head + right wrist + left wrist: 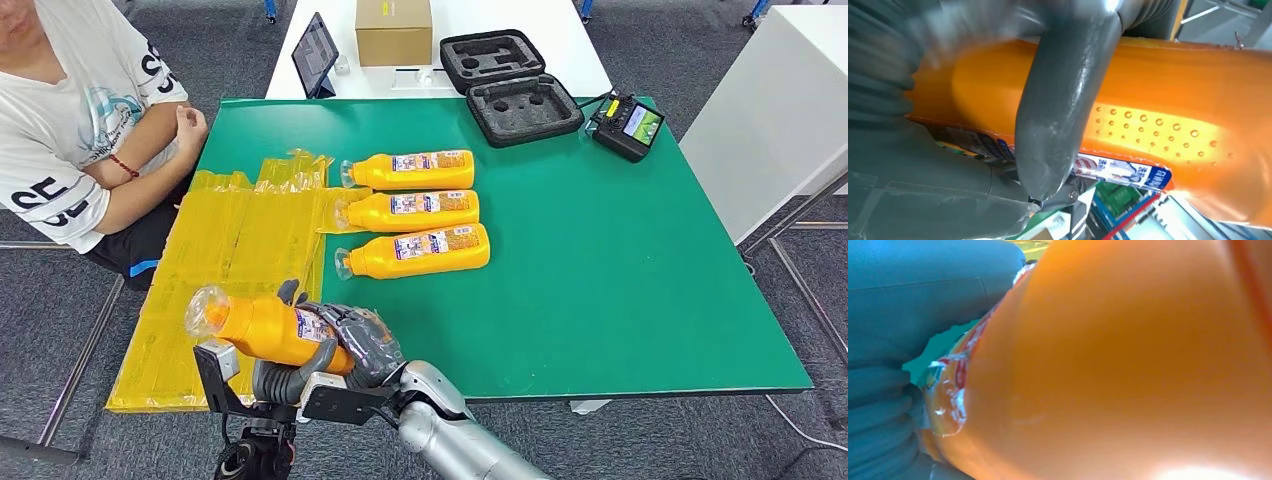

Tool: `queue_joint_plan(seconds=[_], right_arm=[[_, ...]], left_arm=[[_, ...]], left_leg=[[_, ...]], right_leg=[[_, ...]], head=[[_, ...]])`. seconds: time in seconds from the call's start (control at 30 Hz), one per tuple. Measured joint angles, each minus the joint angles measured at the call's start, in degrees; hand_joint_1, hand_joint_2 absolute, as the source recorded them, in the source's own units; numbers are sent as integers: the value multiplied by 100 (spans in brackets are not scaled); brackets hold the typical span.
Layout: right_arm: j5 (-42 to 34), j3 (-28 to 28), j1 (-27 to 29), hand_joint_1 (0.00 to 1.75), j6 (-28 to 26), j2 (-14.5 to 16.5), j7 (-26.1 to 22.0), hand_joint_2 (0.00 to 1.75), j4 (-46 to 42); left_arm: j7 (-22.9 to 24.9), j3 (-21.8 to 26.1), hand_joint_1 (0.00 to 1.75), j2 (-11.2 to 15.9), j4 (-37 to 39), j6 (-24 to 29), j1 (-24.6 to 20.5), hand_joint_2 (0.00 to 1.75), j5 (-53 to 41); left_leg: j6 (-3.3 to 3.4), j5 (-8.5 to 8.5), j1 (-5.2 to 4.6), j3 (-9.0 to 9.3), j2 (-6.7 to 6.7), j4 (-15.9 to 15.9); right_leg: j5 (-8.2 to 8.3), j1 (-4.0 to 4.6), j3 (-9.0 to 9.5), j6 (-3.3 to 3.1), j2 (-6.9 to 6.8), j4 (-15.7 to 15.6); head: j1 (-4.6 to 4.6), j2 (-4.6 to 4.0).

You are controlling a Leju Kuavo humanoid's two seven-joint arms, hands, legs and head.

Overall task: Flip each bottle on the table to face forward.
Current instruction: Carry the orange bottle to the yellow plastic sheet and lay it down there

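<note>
While the held bottle (260, 325) hangs off the table's near-left corner, over the edge of the yellow plastic sheets (230, 250), it lies roughly level with its clear cap pointing left and a strip of label showing by the fingers. The right hand (355, 340) is wrapped round its body; the right wrist view shows the thick grey thumb (1063, 110) curled tight across the orange plastic. The left hand (275, 382) sits beneath the bottle, right against it, but whether its fingers actually clasp it I cannot tell. On the green table (620, 280) 3 others lie in a row, caps left and labels up: the far bottle (415, 170), the middle bottle (415, 210) and the near bottle (420, 250). A seated person (70, 120) waits at the left with arms folded. Beyond are a foam case (510, 85), a controller (627, 125), a cardboard box (393, 30) and a tablet (314, 55).
</note>
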Motion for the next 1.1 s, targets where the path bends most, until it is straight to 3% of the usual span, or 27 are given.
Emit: queue_joint_plan(seconds=[0.13, 0.2, 0.27, 0.33, 0.57, 0.6, 0.7, 0.73, 0.77, 0.9, 1.1], right_arm=[[89, 49, -86, 175, 96, 23, 122, 175, 98], [127, 61, -129, 175, 142, 38, 168, 175, 145], [187, 66, -172, 175, 191, 52, 215, 175, 187], [257, 73, -210, 175, 235, 66, 255, 175, 227], [432, 86, -319, 175, 315, 125, 348, 175, 340], [450, 87, -326, 165, 324, 132, 357, 175, 349], [537, 90, -353, 34, 358, 155, 398, 175, 374], [577, 97, -362, 0, 367, 160, 416, 175, 382], [617, 110, -368, 0, 375, 162, 429, 175, 390], [676, 146, -351, 0, 346, 164, 445, 0, 402], [746, 131, -303, 0, -1, 163, 478, 0, 325]], left_arm=[[-3, 47, 6, 9, 0, -10, 4, 175, 39], [-9, 65, 76, 13, 0, -30, 4, 175, 72], [-26, 79, 158, 14, 0, -50, 4, 175, 112], [-48, 95, 175, 14, 0, -63, 4, 175, 144], [-90, 193, 175, 5, 0, -100, -6, 175, 204], [-90, 204, 175, 4, 0, -100, -9, 175, 205], [-89, 234, 175, -2, 0, -99, -32, 175, 208], [-90, 244, 175, -3, 0, -99, -48, 175, 209], [-90, 256, 175, -4, 0, -98, -69, 175, 210], [-91, 308, 175, -4, -2, -96, -133, 175, 212], [-116, 319, 175, -11, -20, -94, -195, 175, 248]], left_leg=[[0, 0, 0, 0, 1, 0], [0, 0, 0, 0, 1, 0], [0, 0, 0, 0, 2, 0], [0, 0, 0, 0, 2, 0], [0, 0, 0, 0, 5, 1], [0, 0, 0, 0, 5, 1], [0, 0, 0, 0, 7, 1], [0, 0, 0, 0, 7, 1], [0, 0, 0, 0, 7, 1], [0, 0, 0, 0, 8, 1], [0, 0, 0, -1, 8, 1]], right_leg=[[0, 0, -2, 0, 1, 0], [0, 0, -3, 0, 2, 0], [0, 0, -4, 0, 2, 0], [0, 0, -4, 0, 3, 0], [0, 0, -8, 0, 5, 0], [0, 0, -8, 0, 6, 0], [0, 0, -10, 0, 7, 0], [0, 0, -10, 0, 7, 0], [0, 0, -9, 0, 7, 0], [1, 0, -9, 0, 7, 0], [1, 0, -10, 0, 7, 0]], head=[[0, 0], [-1, 0], [-1, 0], [-1, 0], [-1, 0], [0, 0], [0, 0], [-1, 0], [-1, 0], [-1, 0], [0, 0]])
